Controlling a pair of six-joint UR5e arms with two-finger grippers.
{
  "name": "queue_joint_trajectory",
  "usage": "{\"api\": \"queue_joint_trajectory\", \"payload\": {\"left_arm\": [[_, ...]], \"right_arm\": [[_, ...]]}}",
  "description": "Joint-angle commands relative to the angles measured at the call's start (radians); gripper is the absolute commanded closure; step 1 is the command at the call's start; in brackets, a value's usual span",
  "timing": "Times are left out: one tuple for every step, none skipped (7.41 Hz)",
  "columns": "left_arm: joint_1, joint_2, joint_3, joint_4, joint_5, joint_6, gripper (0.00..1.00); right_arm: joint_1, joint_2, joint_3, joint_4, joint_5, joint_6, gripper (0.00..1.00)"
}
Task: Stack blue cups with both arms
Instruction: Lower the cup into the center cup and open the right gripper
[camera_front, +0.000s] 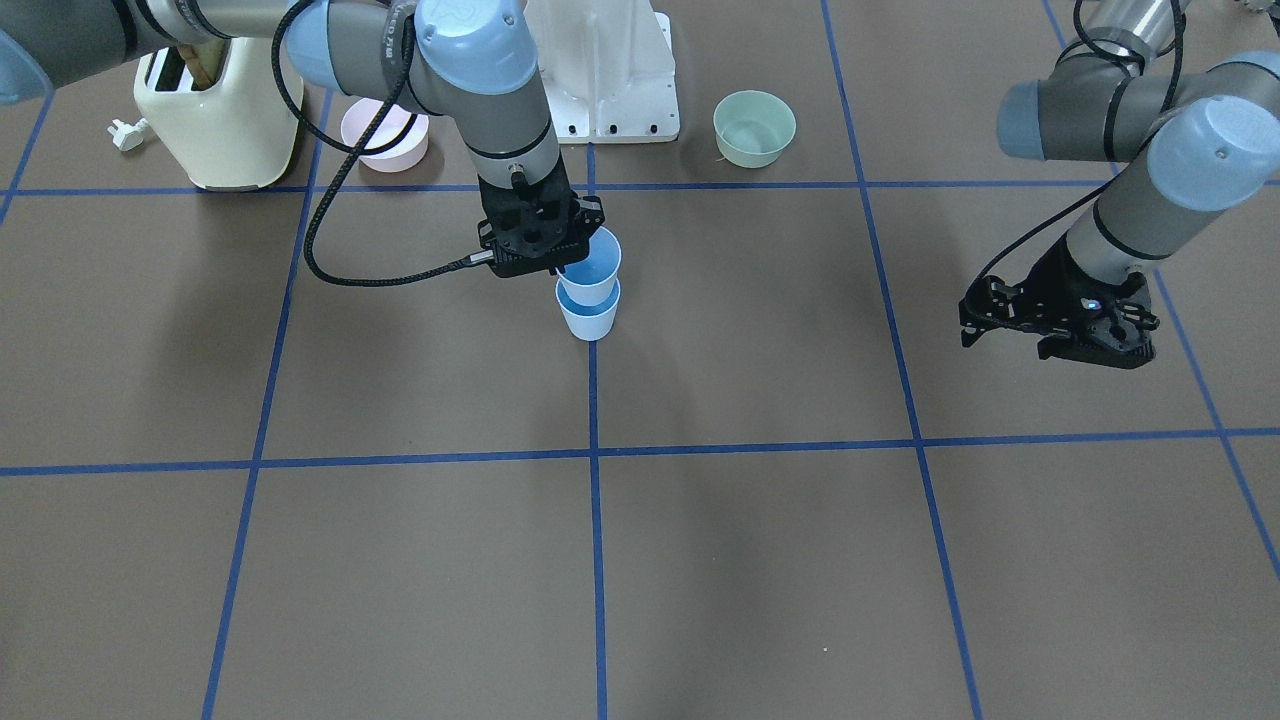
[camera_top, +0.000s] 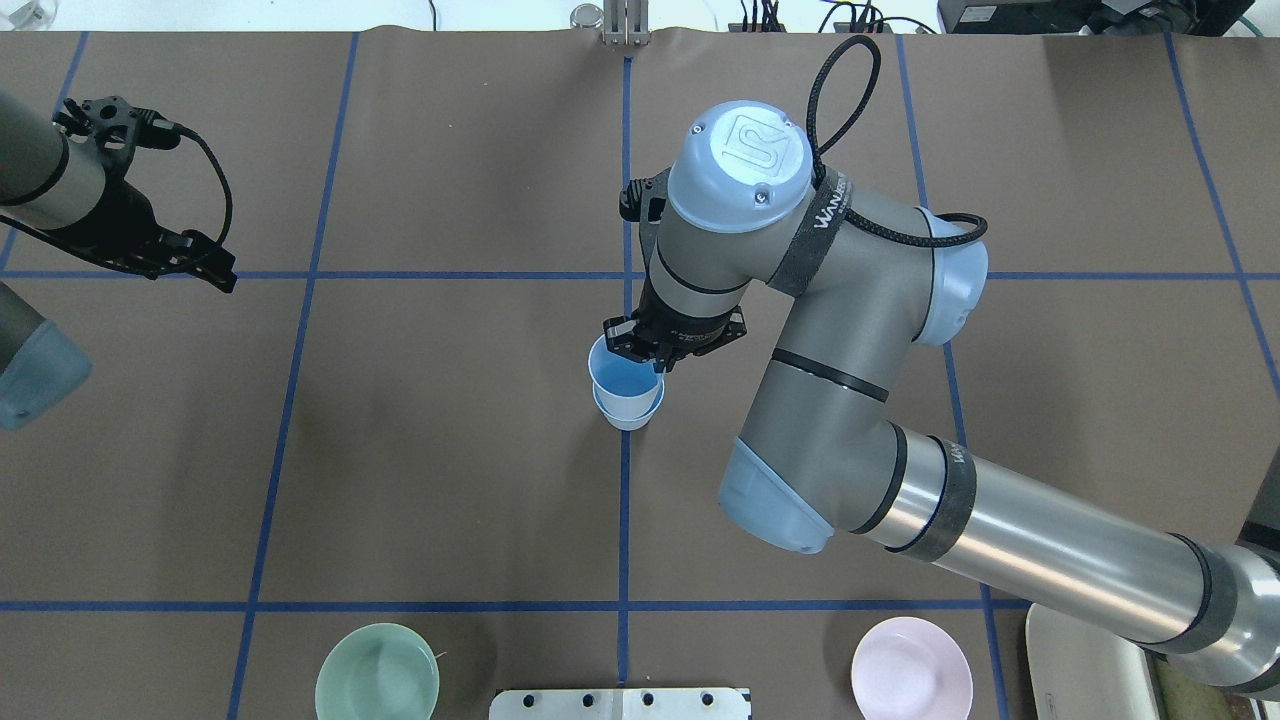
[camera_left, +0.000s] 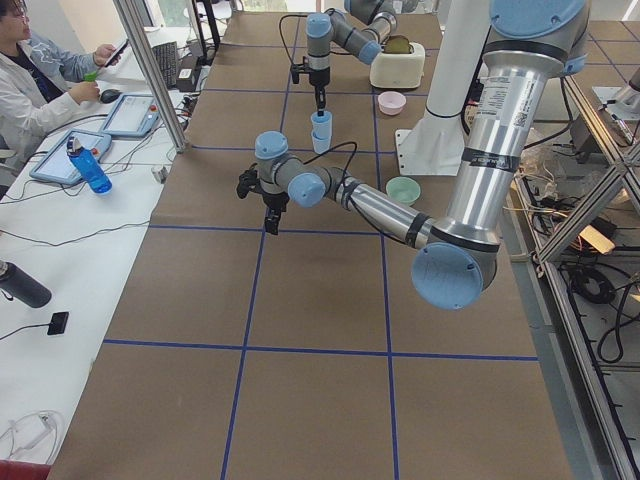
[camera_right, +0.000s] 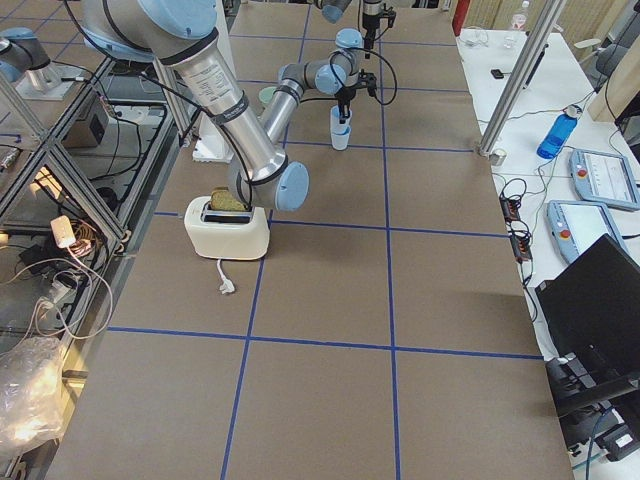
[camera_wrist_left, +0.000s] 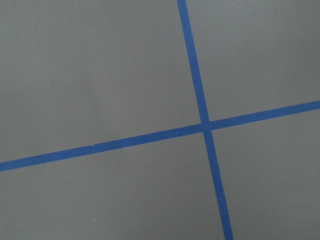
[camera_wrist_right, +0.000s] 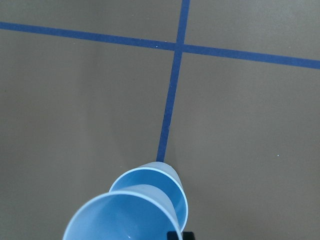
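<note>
Two pale blue cups stand one over the other at the table's middle, on a blue tape line. The lower cup (camera_front: 588, 320) stands upright on the table. The upper cup (camera_front: 592, 268) sits partly down in its mouth, leaning a little. My right gripper (camera_front: 565, 262) is shut on the upper cup's rim, one finger inside it. Both cups also show in the overhead view, upper (camera_top: 622, 380) and lower (camera_top: 632, 418), and in the right wrist view, upper (camera_wrist_right: 120, 215) and lower (camera_wrist_right: 150, 179). My left gripper (camera_front: 1010, 340) hangs open and empty, far off above bare table.
A cream toaster (camera_front: 215, 120), a pink bowl (camera_front: 385, 135), the white base mount (camera_front: 610, 70) and a mint-green bowl (camera_front: 754, 128) line the robot's side of the table. An operator (camera_left: 30, 80) sits at a side desk.
</note>
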Motion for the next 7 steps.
{"api": "queue_joint_trajectory", "payload": {"left_arm": [[0.0, -0.001, 0.0, 0.0, 0.0, -0.002, 0.07], [0.0, -0.001, 0.001, 0.0, 0.0, -0.002, 0.07], [0.002, -0.002, 0.0, 0.0, 0.0, -0.003, 0.07], [0.002, -0.004, 0.001, 0.0, 0.0, -0.005, 0.07], [0.002, -0.004, 0.001, 0.0, 0.0, -0.005, 0.07], [0.002, -0.005, 0.0, 0.0, 0.0, -0.005, 0.06], [0.002, -0.005, 0.0, 0.0, 0.0, -0.005, 0.06]], "right_arm": [[-0.001, -0.001, -0.002, 0.001, -0.006, -0.001, 1.0], [-0.001, 0.001, -0.005, 0.001, -0.006, -0.001, 1.0], [-0.001, 0.001, -0.005, 0.012, -0.007, -0.001, 1.0], [-0.001, 0.001, -0.008, 0.033, -0.018, 0.0, 1.0], [-0.001, 0.001, -0.014, 0.037, -0.021, -0.001, 1.0], [-0.001, -0.001, -0.016, 0.037, -0.029, -0.001, 1.0], [-0.001, -0.001, -0.018, 0.037, -0.032, -0.003, 1.0]]}}
